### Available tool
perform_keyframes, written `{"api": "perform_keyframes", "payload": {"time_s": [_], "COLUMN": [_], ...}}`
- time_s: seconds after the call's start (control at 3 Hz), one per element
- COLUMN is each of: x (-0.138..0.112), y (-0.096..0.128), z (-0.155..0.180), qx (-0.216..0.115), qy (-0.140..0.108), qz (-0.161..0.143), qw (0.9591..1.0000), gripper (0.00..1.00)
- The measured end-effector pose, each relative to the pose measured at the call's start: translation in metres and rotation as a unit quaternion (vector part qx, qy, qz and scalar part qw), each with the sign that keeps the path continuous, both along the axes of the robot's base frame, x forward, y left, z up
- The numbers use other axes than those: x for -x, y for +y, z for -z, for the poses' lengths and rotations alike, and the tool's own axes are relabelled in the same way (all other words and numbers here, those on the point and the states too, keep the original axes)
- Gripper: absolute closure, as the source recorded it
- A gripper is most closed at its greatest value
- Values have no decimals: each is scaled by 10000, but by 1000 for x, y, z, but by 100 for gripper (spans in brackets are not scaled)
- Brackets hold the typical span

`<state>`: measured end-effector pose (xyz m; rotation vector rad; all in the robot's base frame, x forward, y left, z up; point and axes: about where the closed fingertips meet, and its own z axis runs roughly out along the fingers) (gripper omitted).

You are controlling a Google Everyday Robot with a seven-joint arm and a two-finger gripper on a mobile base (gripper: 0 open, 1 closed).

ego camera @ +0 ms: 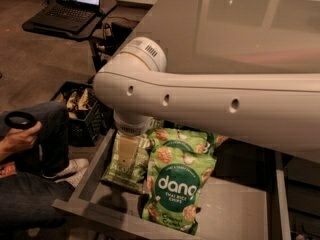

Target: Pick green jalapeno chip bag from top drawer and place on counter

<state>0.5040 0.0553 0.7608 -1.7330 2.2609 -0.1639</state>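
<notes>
The claw [128, 154] hangs at the end of the thick white arm [210, 104], which crosses the view from 3 o'clock and turns down into the top drawer [93, 180]. It shows only as a pale, upright piece below the wrist joint, and whether it is released or clenched cannot be told. It lies over the upper front of the green jalapeno chip bag [120, 173], seemingly at or on the bag's surface, though contact is not certain.

The bag lies in the left part of the drawer, leaning toward the back, its left edge near the drawer's left wall at 9 o'clock from the claw. At 4 o'clock a brighter green dang bag [180, 190] overlaps the olive bag's right edge and reaches almost to the front rim at 6 o'clock. A second dang bag [187, 136] lies behind it, at 2 o'clock. Bare drawer floor is open at 4 o'clock, beyond the front dang bag, toward the right wall.

The counter [225, 29] spreads above the arm at 1 o'clock. A black crate [75, 106] stands at 10 o'clock outside the drawer. A seated person's hand [20, 140] at 9 o'clock holds a dark ring. A laptop [75, 4] sits on a small black desk [102, 18] at 11 o'clock.
</notes>
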Motion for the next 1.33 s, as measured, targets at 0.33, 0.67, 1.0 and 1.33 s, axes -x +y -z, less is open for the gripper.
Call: {"api": "perform_keyframes", "payload": {"time_s": [0.33,0.67,1.0,1.33], "x": [-8,-16,-22,-26], "y": [0,-1,0,4], "z": [14,30,45,58], "qx": [74,120,151,173], "qy": [77,224,401,583], "qz": [140,306,418,464], "qw": [9998,9992,9982,9971], "gripper": [0,0,4,14]}}
